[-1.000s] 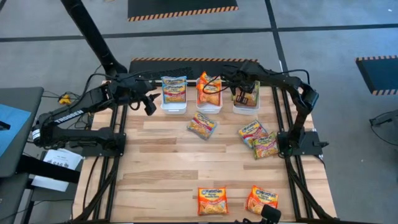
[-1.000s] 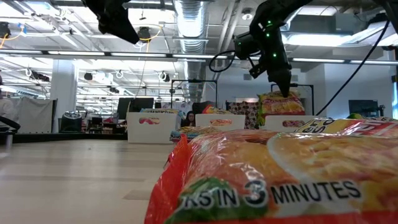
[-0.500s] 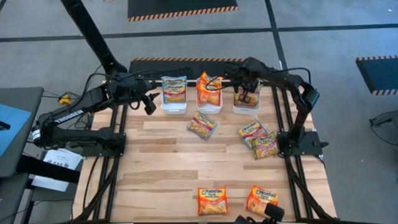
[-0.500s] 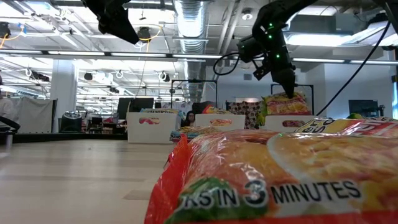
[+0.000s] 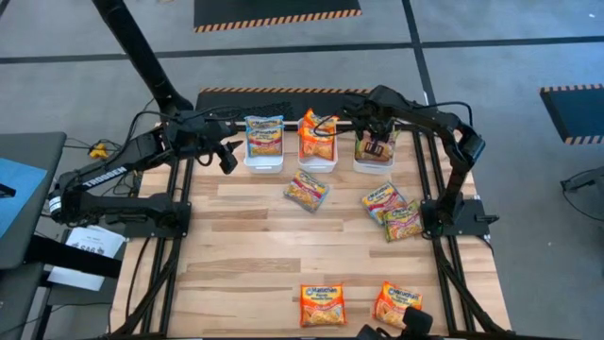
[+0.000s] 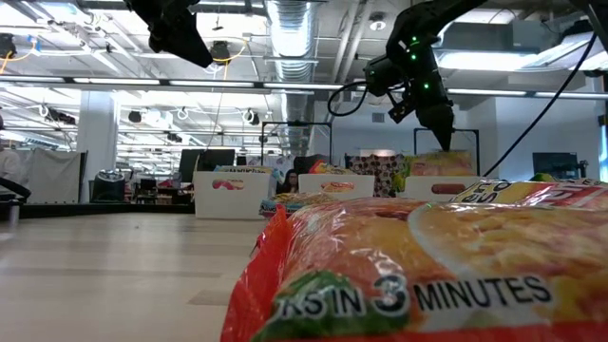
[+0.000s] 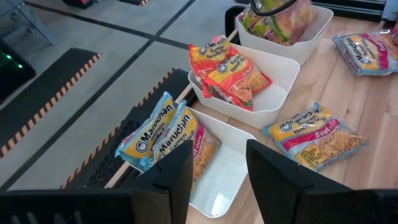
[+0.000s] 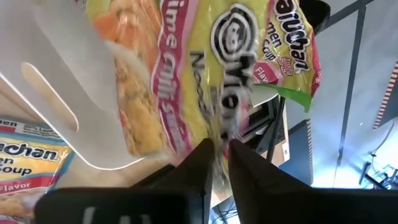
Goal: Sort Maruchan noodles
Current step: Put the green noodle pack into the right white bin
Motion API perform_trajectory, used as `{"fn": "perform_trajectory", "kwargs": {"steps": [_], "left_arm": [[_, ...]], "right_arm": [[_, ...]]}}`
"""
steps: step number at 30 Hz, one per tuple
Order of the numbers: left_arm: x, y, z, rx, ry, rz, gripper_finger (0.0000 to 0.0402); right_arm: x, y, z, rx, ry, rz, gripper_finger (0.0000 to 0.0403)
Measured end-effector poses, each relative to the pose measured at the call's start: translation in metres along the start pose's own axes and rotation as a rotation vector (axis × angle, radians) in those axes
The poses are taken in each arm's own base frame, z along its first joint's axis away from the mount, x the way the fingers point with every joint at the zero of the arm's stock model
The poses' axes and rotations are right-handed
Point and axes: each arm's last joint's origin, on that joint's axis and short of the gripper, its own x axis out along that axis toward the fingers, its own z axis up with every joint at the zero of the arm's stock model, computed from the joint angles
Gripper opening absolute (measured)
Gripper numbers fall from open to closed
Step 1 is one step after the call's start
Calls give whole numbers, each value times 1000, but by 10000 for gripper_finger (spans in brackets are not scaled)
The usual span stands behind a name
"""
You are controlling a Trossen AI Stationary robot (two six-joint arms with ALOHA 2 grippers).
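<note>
Three white trays stand along the table's far edge. The left tray (image 5: 264,162) holds pale yellow-blue Maruchan packets (image 7: 165,134), and the middle tray (image 5: 317,164) holds orange-red ones (image 7: 230,68). A green-yellow packet (image 8: 205,62) stands in the right tray (image 5: 374,169). My right gripper (image 8: 221,155) hangs just above it, its fingers a narrow gap apart. My left gripper (image 7: 217,180) hovers open, touching nothing, beside the left tray's left side. My right gripper's fingers (image 8: 202,163) stand on either side of the green-yellow packet's upper edge (image 8: 219,134), which is blurred; whether they touch it I cannot tell. They come from above, slanting down. The packet stands on edge inside the right tray (image 6: 439,163).
Loose packets lie on the wood: one in front of the middle tray (image 5: 307,191), two near the right edge (image 5: 383,200) (image 5: 403,222), and two orange-red ones at the near edge (image 5: 323,304) (image 5: 396,302). The table's near left part is bare wood.
My right gripper has shifted a little toward the table's right edge above the right tray. The green-yellow packet that hung below it has sunk into that tray and now shows lower behind the tray wall.
</note>
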Motion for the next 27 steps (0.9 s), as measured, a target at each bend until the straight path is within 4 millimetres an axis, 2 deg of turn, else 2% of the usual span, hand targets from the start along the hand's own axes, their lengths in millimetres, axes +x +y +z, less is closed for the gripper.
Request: {"fn": "perform_trajectory", "kwargs": {"steps": [10,12,18,22,27], "left_arm": [[0,0,0,0,1,15,137],[0,0,0,-8,1,17,137],[0,1,0,-35,0,17,137],[0,1,0,-38,0,17,137],[0,0,0,-38,0,17,137]], "right_arm": [[-4,-1,-1,52,-2,22,87],[-9,0,-3,100,2,112,87],[-15,11,-5,178,-5,524,86],[-3,15,2,178,-51,550,86],[18,18,2,195,-20,572,86]]}}
